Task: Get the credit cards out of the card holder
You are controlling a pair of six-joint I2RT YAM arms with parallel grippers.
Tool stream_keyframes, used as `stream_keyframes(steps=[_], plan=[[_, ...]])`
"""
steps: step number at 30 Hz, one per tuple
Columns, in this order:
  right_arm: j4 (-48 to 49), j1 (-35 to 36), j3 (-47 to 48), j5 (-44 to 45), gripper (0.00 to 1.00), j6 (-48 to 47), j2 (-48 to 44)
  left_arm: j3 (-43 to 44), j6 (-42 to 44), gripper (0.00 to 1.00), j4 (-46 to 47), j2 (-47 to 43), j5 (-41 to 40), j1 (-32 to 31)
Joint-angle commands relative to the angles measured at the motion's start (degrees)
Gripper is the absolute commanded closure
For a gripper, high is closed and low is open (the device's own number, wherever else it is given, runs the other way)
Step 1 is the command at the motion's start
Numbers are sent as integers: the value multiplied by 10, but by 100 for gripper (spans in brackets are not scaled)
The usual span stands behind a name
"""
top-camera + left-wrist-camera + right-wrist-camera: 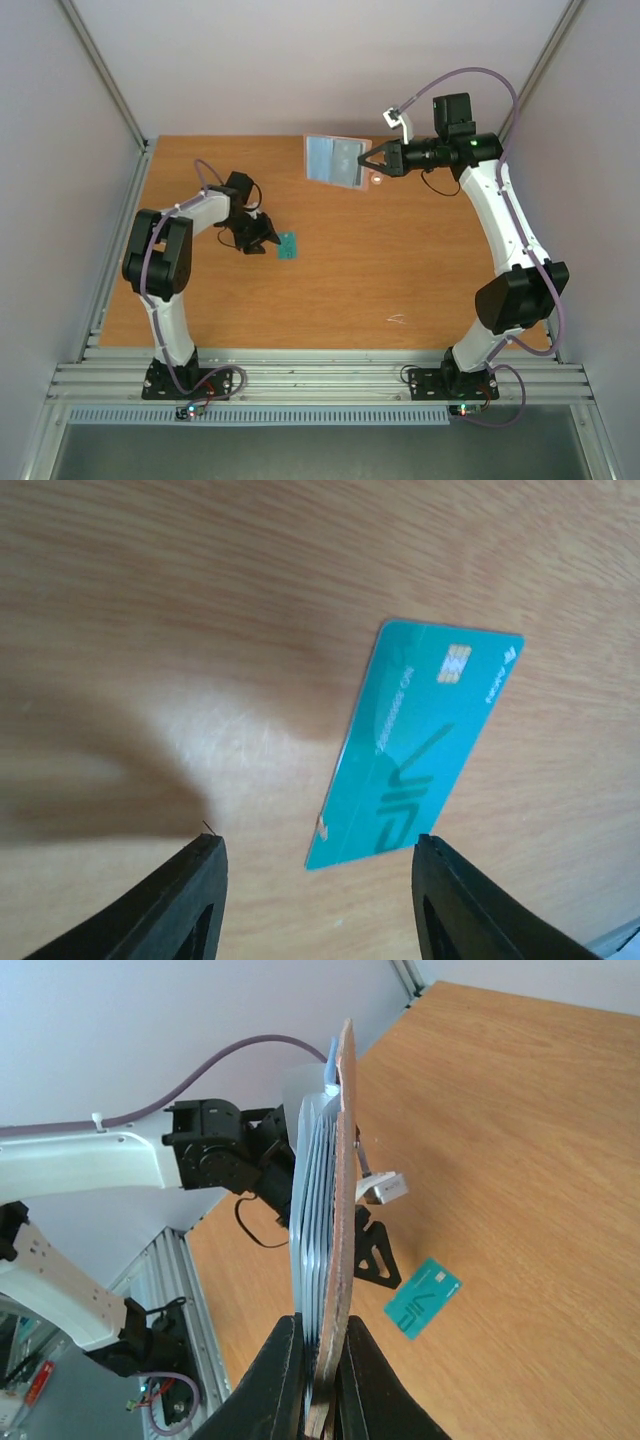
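Left wrist view: the left gripper (315,848) has its jaws apart over the table (150,600) — the teal-green card (420,740) lies flat just beyond them, unheld. The right gripper (320,1365) is clamped on the card holder (338,1210), near the table's far edge.

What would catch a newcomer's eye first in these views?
A thin teal-green plastic card lies flat on the orange-brown wooden table, just beyond the left gripper, whose jaws stand open and off it. Near the table's far edge, the right gripper is shut on the flat folding card holder, pink-mauve outside, its pale blue-grey inside facing up.
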Motion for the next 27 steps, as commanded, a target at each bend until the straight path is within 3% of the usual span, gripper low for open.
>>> stream_keyframes(steps=[1, 4, 7, 11, 14, 20, 25, 26, 27], plan=[[-10, -3, 30, -31, 99, -5, -7, 6, 32, 47, -43, -72, -37, -1], [-2, -1, 32, -43, 99, 13, -18, 7, 69, 43, -41, -160, -20, -1], [-7, 14, 29, -45, 99, 19, -34, -16, 113, 38, 19, -270, 50, -1], [-42, 49, 28, -74, 99, 3, -57, -99, 177, 30, 223, -432, 166, -3], [-88, 77, 33, -117, 99, -24, -71, -184, 158, 22, 393, -526, 190, -6], [-218, 160, 86, -115, 99, -98, -65, -244, 131, 16, 430, -610, 206, -25], [-205, 194, 84, -91, 99, -80, -73, -256, 129, 20, 437, -654, 260, -52], [-197, 204, 83, -81, 99, -75, -73, -257, 132, 27, 436, -659, 261, -58], [-193, 214, 84, -68, 99, -73, -72, -260, 126, 40, 438, -662, 258, -62]])
